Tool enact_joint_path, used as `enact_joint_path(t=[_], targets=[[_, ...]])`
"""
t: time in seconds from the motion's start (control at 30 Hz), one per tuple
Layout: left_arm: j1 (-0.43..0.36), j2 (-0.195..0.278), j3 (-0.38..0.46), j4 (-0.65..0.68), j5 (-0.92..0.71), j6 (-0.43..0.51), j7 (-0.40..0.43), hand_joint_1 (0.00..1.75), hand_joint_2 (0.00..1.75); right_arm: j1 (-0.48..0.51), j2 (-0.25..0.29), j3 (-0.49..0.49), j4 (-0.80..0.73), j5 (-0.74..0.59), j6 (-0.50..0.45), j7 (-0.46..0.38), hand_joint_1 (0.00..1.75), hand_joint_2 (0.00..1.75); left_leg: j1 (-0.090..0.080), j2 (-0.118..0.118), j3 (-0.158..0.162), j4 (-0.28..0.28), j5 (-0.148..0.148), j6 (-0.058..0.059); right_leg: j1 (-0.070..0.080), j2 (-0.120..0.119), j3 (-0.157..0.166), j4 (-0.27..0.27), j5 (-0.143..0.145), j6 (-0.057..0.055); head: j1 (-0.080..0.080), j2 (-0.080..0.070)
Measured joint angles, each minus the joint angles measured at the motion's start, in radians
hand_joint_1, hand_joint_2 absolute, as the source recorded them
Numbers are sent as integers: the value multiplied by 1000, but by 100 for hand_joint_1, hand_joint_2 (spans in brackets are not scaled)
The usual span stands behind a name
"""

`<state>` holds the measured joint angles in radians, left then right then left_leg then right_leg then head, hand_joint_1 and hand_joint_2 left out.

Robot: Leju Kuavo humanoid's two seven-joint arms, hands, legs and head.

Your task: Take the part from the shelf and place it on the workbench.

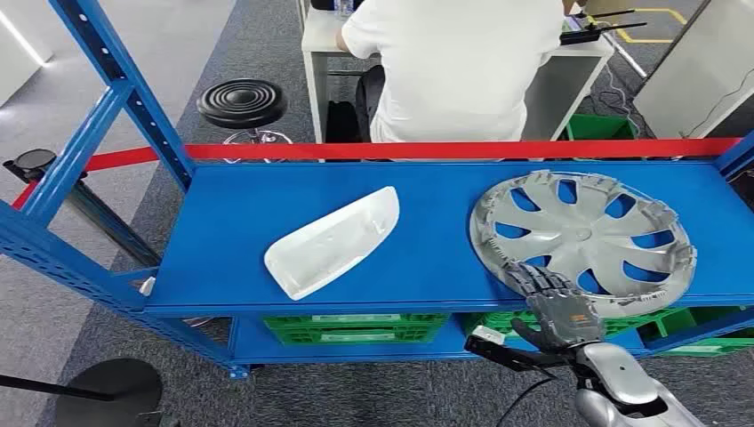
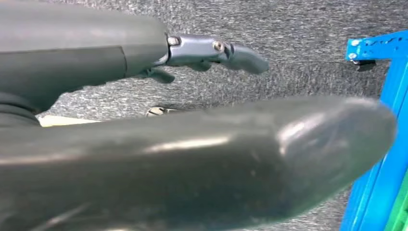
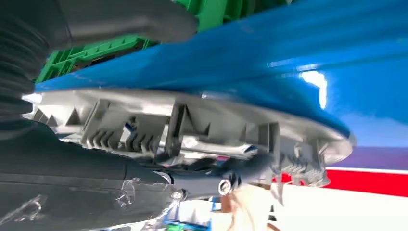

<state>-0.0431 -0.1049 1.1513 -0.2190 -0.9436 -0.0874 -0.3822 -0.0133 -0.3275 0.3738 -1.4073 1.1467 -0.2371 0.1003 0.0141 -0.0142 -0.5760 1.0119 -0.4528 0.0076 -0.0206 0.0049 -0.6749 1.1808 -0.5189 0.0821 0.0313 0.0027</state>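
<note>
A silver wheel cover [image 1: 582, 233] lies flat at the right end of the blue shelf [image 1: 222, 231], its near rim at the shelf's front edge. My right hand [image 1: 556, 307] reaches up to that rim: the fingers [image 1: 542, 283] rest on top of the cover and the thumb hangs below the shelf edge, apart from it. In the right wrist view the cover's ribbed rim [image 3: 192, 125] sits close, with my dark fingers [image 3: 240, 173] against it. A white curved part [image 1: 333, 242] lies mid-shelf. My left hand [image 2: 192, 159] hangs over grey carpet, holding nothing.
Green crates [image 1: 356, 327] fill the tier below. A red barrier band [image 1: 445, 149] runs behind the shelf. A person in white [image 1: 453, 62] sits at a white desk beyond it, next to a black stool [image 1: 242, 102]. A blue shelf post [image 2: 380, 144] stands near my left hand.
</note>
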Motion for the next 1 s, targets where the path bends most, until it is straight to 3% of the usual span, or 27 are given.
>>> enact_joint_path(t=[0.1, 0.13, 0.17, 0.23, 0.3, 0.43, 0.5, 0.57, 0.6, 0.63, 0.67, 0.77, 0.83, 0.9, 0.97, 1.0], targets=[[2, 0, 0, 0, -1, 0, 0, 0, 0, 0, 2, -4, 3, 7, -15, 3, 175, 175, -3, 0, 1, 0, -1, 1, 0, 0, -55, 116, -38, 0, 0, 0], [2, 0, 0, 0, -2, 0, 0, 0, 0, 0, 4, -6, 4, 10, -23, 4, 175, 175, -4, 0, 2, 0, -1, 1, 0, 0, -60, 126, -32, -1, 0, 0], [2, 0, 0, 0, -3, 0, 0, 0, 0, -1, 5, -9, 6, 13, -31, 4, 175, 175, -4, 0, 4, 0, -2, 1, 0, 0, -45, 95, -7, -3, 0, 0], [2, 1, 0, 0, -6, 0, 0, 0, 0, -3, 9, -15, 8, 20, -49, 1, 175, 175, -4, -2, 10, 1, -7, -4, 0, 0, 25, -40, 56, -6, 0, 0], [2, 3, 2, 0, -8, 0, 0, 0, 0, -4, 14, -21, 10, 27, -65, -3, 175, 175, -7, -5, 14, 2, -10, -14, 2, 2, 75, -134, 81, -11, 0, 0], [1, 8, 5, 0, -10, 0, -5, 0, 0, -1, 24, -33, 15, 40, -98, -7, 175, 175, -4, -4, 12, 1, -14, -38, 5, 4, 81, -153, 83, -34, -2, 0], [-1, 9, 5, 0, -12, 0, -9, 0, 0, 2, 28, -38, 16, 49, -116, -7, 175, 175, -3, 0, -19, 65, -57, -47, 2, 1, 83, -159, 86, -46, -7, 0], [-2, 9, 6, 0, -16, -1, -11, 0, 0, 9, 32, -45, 16, 58, -134, -4, 175, 175, -4, 1, -82, 194, -120, -51, 2, -3, 83, -159, 85, -50, -12, 0], [-2, 9, 6, 0, -18, -1, -12, 0, 0, 14, 33, -49, 16, 61, -142, -3, 175, 175, -4, 1, -109, 247, -137, -52, 3, -5, 82, -159, 85, -51, -12, 0], [-1, 10, 6, 0, -19, -1, -13, 0, 0, 19, 35, -53, 16, 64, -148, 0, 175, 175, -3, 1, -121, 269, -134, -52, 3, -6, 83, -159, 85, -51, -12, 0], [0, 11, 6, 0, -20, -1, -14, 0, 0, 24, 37, -57, 16, 66, -154, 2, 175, 175, -3, 1, -116, 255, -113, -52, 2, -7, 83, -159, 85, -50, -12, 0], [-1, 13, 6, 0, -21, -1, -15, 0, 0, 33, 40, -68, 16, 68, -158, 7, 175, 175, 1, 1, -30, 76, -19, -51, 2, -6, 84, -155, 83, -40, -14, 0], [-2, 13, 6, 0, -22, -1, -16, 0, 0, 39, 40, -76, 16, 68, -158, 8, 175, 175, 1, -1, 1, 8, -4, -43, 6, -4, 80, -153, 84, -28, -13, 0], [-2, 12, 6, 0, -22, -1, -17, 0, 0, 46, 40, -82, 16, 68, -160, 9, 175, 175, -1, -2, 0, 3, -4, -28, 5, -2, 80, -159, 88, -17, -11, 0], [-2, 13, 6, 0, -24, -1, -19, 0, 0, 56, 41, -87, 14, 66, -165, 8, 87, 175, 1, -1, 1, 0, 0, -13, 2, -2, 70, -140, 73, -7, -8, 0], [-3, 14, 6, 0, -25, -1, -20, 0, 0, 60, 42, -90, 14, 60, -168, 6, 44, 175, 2, 0, 1, -2, 2, -7, 2, -2, 52, -102, 50, -4, -5, 0]])
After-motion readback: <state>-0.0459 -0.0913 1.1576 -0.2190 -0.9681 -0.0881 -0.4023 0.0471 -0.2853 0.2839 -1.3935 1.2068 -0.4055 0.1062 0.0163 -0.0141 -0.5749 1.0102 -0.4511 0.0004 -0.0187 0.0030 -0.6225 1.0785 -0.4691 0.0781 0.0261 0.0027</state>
